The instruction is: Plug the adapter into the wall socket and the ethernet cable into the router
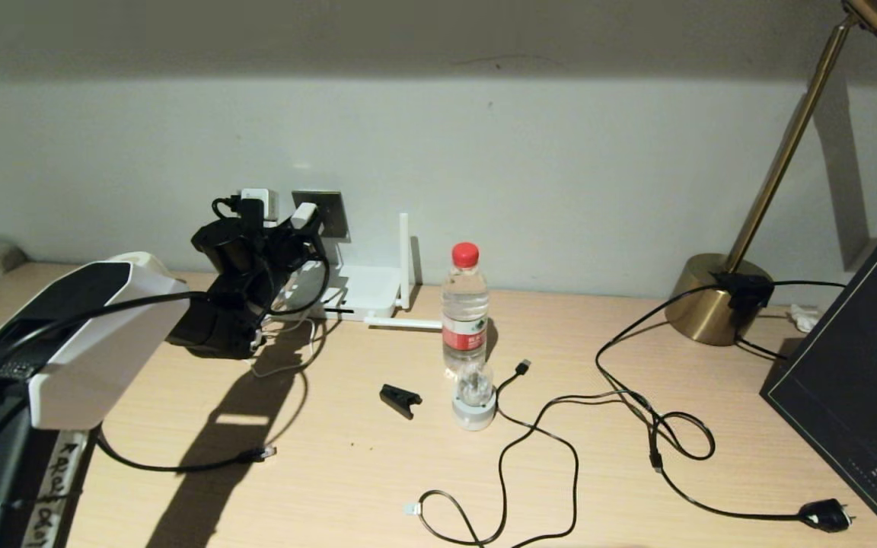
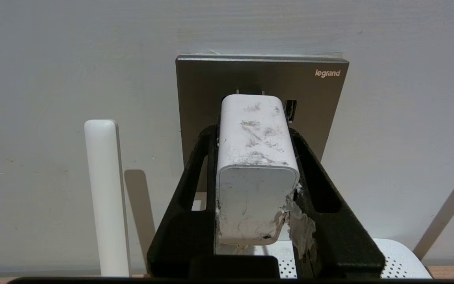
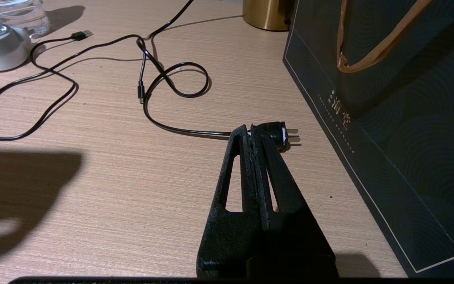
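Note:
My left gripper is up at the wall, shut on the white adapter, which is clamped between both black fingers. The adapter's two prongs meet the grey wall socket, and a short length of them still shows. Its thin white cord hangs down towards the desk. The white router lies just below the socket, one antenna upright. On the desk to the left lies the black ethernet cable, its plug free. My right gripper hovers shut and empty over the desk's right side.
A water bottle, a small bulb-shaped device, a black clip and a thin USB cable occupy the middle. A brass lamp, its mains plug and a dark bag are at the right.

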